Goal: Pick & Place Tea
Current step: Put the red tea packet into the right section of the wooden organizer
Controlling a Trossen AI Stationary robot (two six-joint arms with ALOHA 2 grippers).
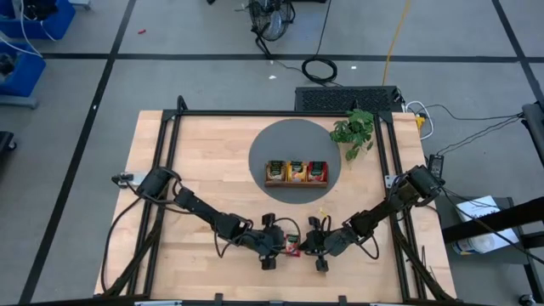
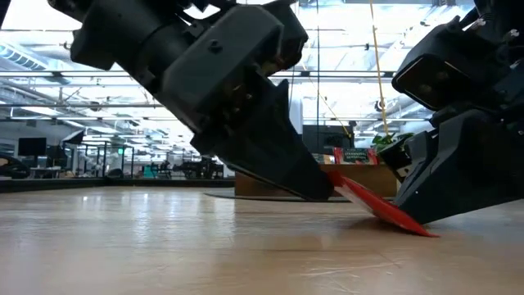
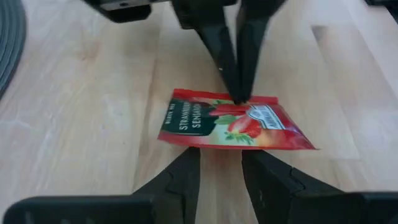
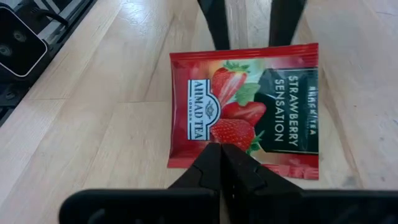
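Observation:
A red strawberry tea sachet (image 1: pixel 292 246) lies near the table's near edge, between my two grippers. In the low view the sachet (image 2: pixel 381 205) is tilted, with its lower edge (image 2: pixel 427 233) on the wood. My left gripper (image 3: pixel 221 155) is open at the raised edge, which faces the left arm. My right gripper (image 4: pixel 221 148) is shut over the opposite edge. More tea sachets (image 1: pixel 297 170) stand in the wooden tray (image 1: pixel 270 181). My left gripper is open, and its two fingertips (image 4: pixel 214 40) stand at the sachet's raised edge (image 2: pixel 337 178), coming in low from the table's left. That edge seems to lean on them. My right gripper has its shut fingertips (image 3: pixel 239 99) pressed down on the sachet's edge nearest the right arm (image 4: pixel 239 168), slanting down from the table's right. The edge stays on the table and nothing shows between the fingers.
The tray sits on a round grey mat (image 1: pixel 272 144) at the table's middle, far of the grippers. A green leafy plant (image 1: pixel 355 129) stands at the mat's right. Black frame rails (image 1: pixel 167 153) run along the table's left, right and far sides. Bare wood lies left of the arms.

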